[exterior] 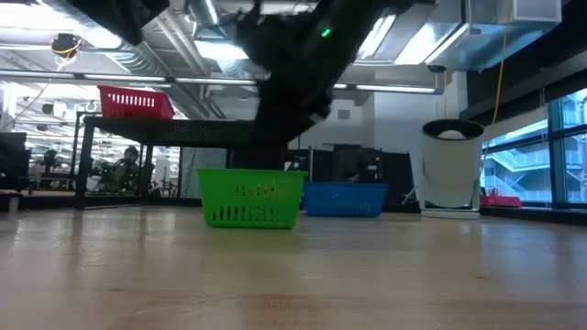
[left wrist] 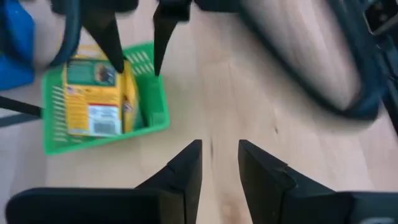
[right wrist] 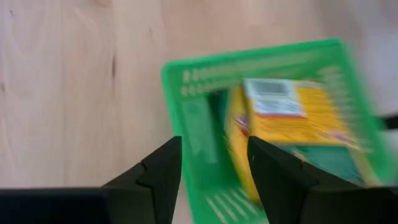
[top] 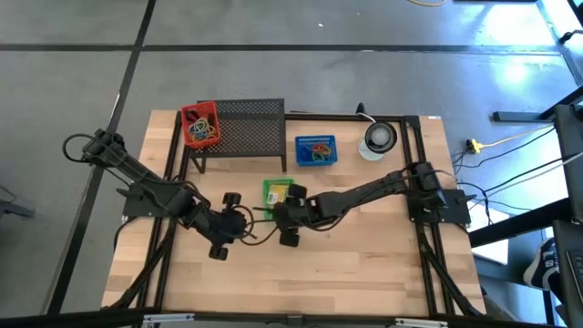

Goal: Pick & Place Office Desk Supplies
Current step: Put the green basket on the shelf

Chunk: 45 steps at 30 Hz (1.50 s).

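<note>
A small green basket (top: pixel 266 185) stands on the wooden table near its middle. A yellow box (left wrist: pixel 96 99) lies inside it, and the right wrist view shows the same box (right wrist: pixel 292 118) against the basket's wall (right wrist: pixel 199 124). My right gripper (left wrist: pixel 134 46) hangs open just over the basket's near side, fingers slanting down, holding nothing. In the high view it (top: pixel 282 205) is right beside the basket. My left gripper (left wrist: pixel 219 168) is open over bare table to the basket's near left (top: pixel 244 219), and it too holds nothing.
A red basket (top: pixel 200 125) with coloured loops sits on a black mesh shelf (top: pixel 246 132) at the far left. A blue basket (top: pixel 315 150) and a round grey-white object (top: pixel 379 138) stand at the far right. Bare wood lies along the near edge.
</note>
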### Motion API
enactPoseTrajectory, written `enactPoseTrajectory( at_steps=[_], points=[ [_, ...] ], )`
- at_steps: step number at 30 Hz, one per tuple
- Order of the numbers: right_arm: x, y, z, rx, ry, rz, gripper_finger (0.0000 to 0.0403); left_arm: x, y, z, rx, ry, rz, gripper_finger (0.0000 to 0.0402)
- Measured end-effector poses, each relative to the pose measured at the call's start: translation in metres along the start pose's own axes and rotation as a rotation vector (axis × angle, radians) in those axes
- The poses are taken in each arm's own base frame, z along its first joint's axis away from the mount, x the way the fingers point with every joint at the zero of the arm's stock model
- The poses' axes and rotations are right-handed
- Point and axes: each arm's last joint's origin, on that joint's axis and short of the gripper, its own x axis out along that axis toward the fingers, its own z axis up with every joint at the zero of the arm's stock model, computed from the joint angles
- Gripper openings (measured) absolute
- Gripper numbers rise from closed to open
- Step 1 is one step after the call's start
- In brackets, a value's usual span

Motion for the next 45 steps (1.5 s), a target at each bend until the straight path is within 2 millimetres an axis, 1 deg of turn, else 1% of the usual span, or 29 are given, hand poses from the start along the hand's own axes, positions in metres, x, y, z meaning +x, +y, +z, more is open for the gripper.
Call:
enactPoseTrajectory(
  at_steps=[3, 7, 10, 12, 15, 18, 21, 25, 28, 31, 38, 41, 45],
  points=[
    [-0.027, -0.002, 0.000, -0.038, 0.009, -0.058, 0.0187, 0.004, 0.000, 0.005, -0.016, -0.034, 0.011, 0.0105],
    [-0.059, -0.005, -0.008, -0.105, 0.062, -0.169, 0.0182, 0.018, 0.001, 0.011, 0.021, -0.054, 0.045, 0.0128],
    [-0.079, -0.008, -0.017, -0.142, 0.112, -0.236, 0.0177, 0.033, 0.004, 0.015, 0.046, -0.037, 0.067, 0.0150],
    [-0.087, -0.012, -0.025, -0.167, 0.144, -0.268, 0.0173, 0.043, 0.008, 0.016, 0.033, -0.022, 0.089, 0.0165],
    [-0.088, -0.020, -0.040, -0.171, 0.194, -0.260, 0.0168, 0.060, 0.017, 0.017, -0.014, 0.010, 0.169, 0.0185],
    [-0.083, -0.030, -0.060, -0.107, 0.253, -0.237, 0.0161, 0.077, 0.026, 0.016, -0.057, 0.050, 0.218, 0.0198],
    [-0.077, -0.036, -0.078, -0.017, 0.269, -0.223, 0.0153, 0.097, 0.029, 0.016, -0.062, 0.085, 0.197, 0.0200],
    [-0.072, -0.033, -0.091, 0.046, 0.231, -0.190, 0.0143, 0.118, 0.027, 0.015, -0.047, 0.107, 0.120, 0.0197],
    [-0.069, -0.029, -0.095, 0.053, 0.197, -0.171, 0.0138, 0.130, 0.027, 0.015, -0.040, 0.109, 0.131, 0.0197],
    [-0.067, -0.025, -0.094, 0.066, 0.143, -0.164, 0.0135, 0.138, 0.029, 0.012, -0.037, 0.122, 0.177, 0.0197],
    [-0.068, -0.018, -0.083, 0.095, -0.024, -0.223, 0.0134, 0.147, 0.032, 0.009, -0.041, 0.151, 0.180, 0.0193],
    [-0.069, -0.016, -0.080, 0.110, -0.075, -0.249, 0.0134, 0.149, 0.031, 0.008, -0.032, 0.162, 0.157, 0.0175],
    [-0.070, -0.015, -0.078, 0.159, -0.129, -0.297, 0.0134, 0.148, 0.031, 0.008, -0.039, 0.159, 0.178, 0.0127]
  ],
)
